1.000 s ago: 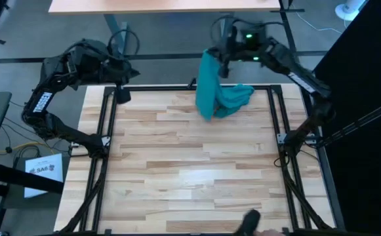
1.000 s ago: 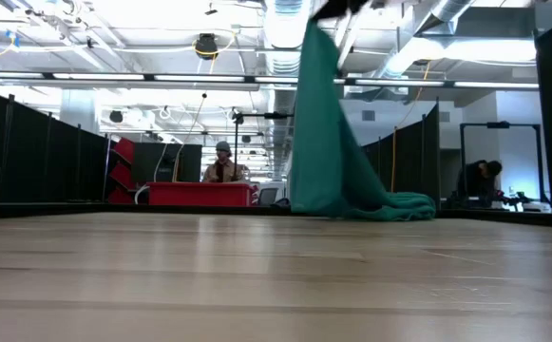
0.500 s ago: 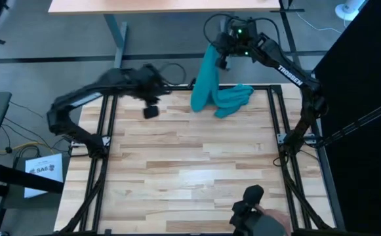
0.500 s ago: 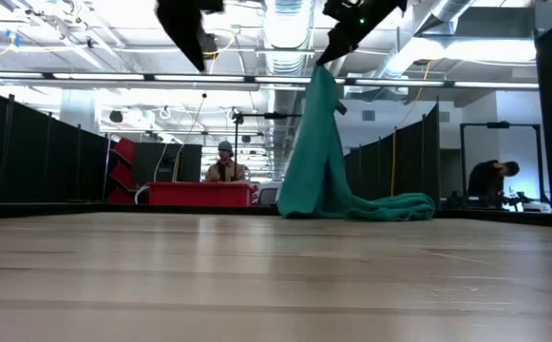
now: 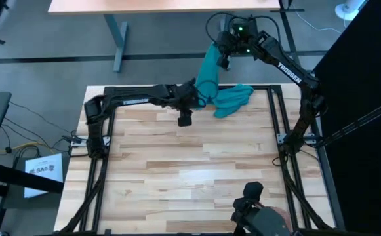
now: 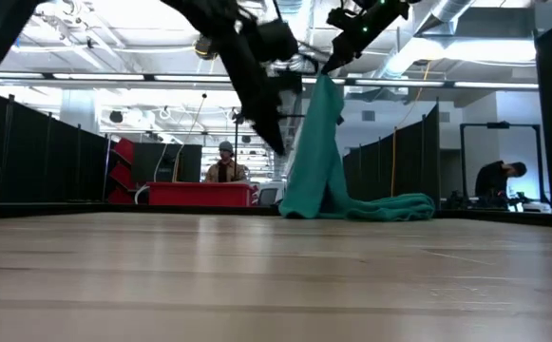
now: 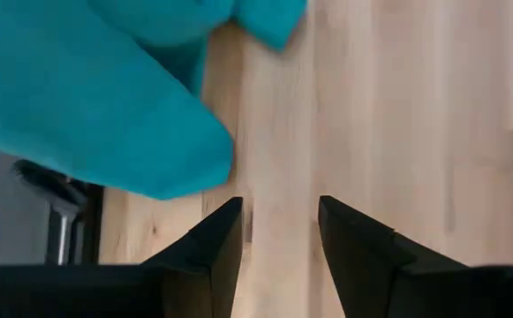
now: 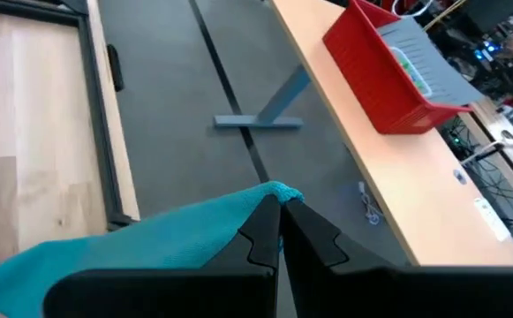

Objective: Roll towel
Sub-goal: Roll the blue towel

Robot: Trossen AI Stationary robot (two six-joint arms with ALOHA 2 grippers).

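- High view shows your right claw [image 5: 224, 58] raised past the far edge of the table [image 5: 190, 170], pinched shut on one corner of the towel [image 5: 211, 82].
- Below that claw the towel hangs as a long drape. Its lower part lies in a heap on the far edge of the table, just to the claw's right-hand side.
- Right wrist view confirms the grip: the fingers [image 8: 265, 238] meet on a thin tip of cloth, with little fabric between them.
- Your left claw [image 5: 184, 118] reaches across the far part of the table. It sits just beside the hanging drape, on the near side of it.
- Left wrist view shows its fingers [image 7: 216, 256] spread apart with bare wood between them, holding nothing. The towel's lower edge is just ahead of them and to one side.
- Judged risk: the right claw's hold is on a corner only, so a quick pull or swing could slip the cloth free and drop the whole towel in a heap.
- Judged risk: if your left claw closes where it is, it would catch air or a bunched fold, not a clean edge, and the towel would spread crooked.
- Judged risk: part of the drape hangs beyond the table frame [image 5: 197, 88], so dragging it back may snag it there.
- Low view shows the towel far from flat, so rolling has not yet begun.
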